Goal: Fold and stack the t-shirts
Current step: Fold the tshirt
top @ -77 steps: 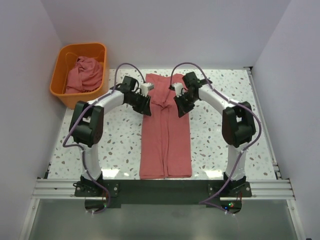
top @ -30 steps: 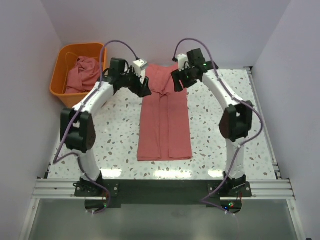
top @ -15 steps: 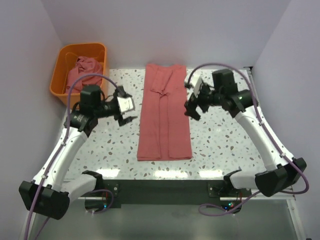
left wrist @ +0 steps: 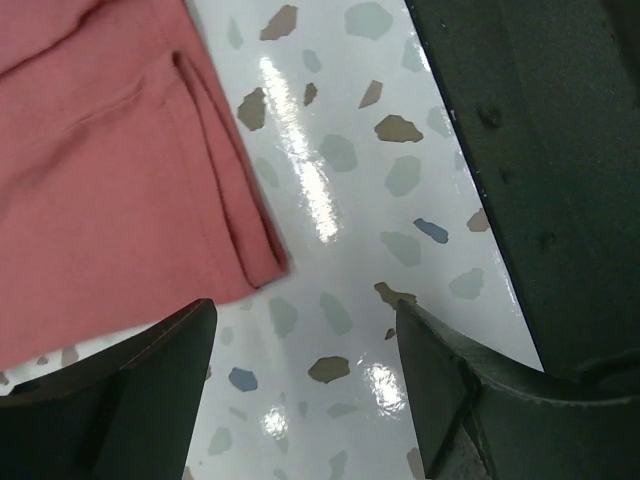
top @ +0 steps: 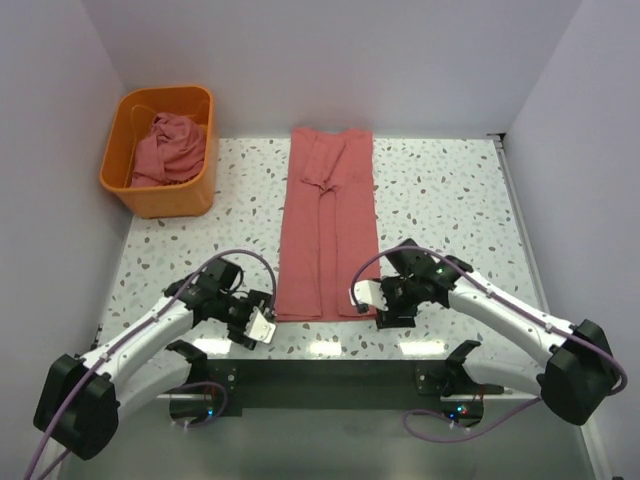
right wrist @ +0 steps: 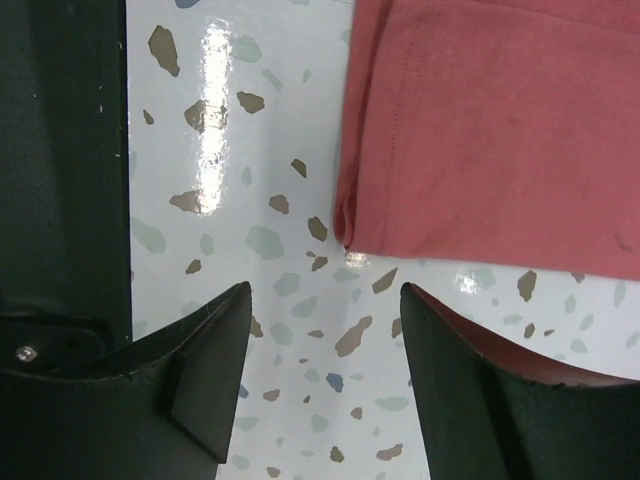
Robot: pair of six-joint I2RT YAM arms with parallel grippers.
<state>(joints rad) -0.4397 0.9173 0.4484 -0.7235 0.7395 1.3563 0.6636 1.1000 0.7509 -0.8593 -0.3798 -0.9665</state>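
Note:
One t-shirt (top: 329, 230) lies flat as a long narrow strip down the middle of the table, collar end far, hem end near. My left gripper (top: 252, 322) hovers just left of its near left corner (left wrist: 250, 270), open over bare table. My right gripper (top: 384, 304) hovers just right of the near right corner (right wrist: 348, 232), also open with nothing between its fingers (right wrist: 205, 375). Neither gripper touches the cloth. A second t-shirt (top: 168, 145) lies crumpled in the orange basket.
The orange plastic basket (top: 123, 160) stands at the far left corner. The black rail (top: 320, 372) along the table's near edge runs close beside both grippers and shows as a dark band (left wrist: 540, 170) in the left wrist view and a dark band (right wrist: 60, 150) in the right wrist view. White walls enclose the table.
Both arms have swept from the shirt's collar end toward the near edge, down its two sides, and now sit low at the hem corners. The shirt has shifted away from the near edge.

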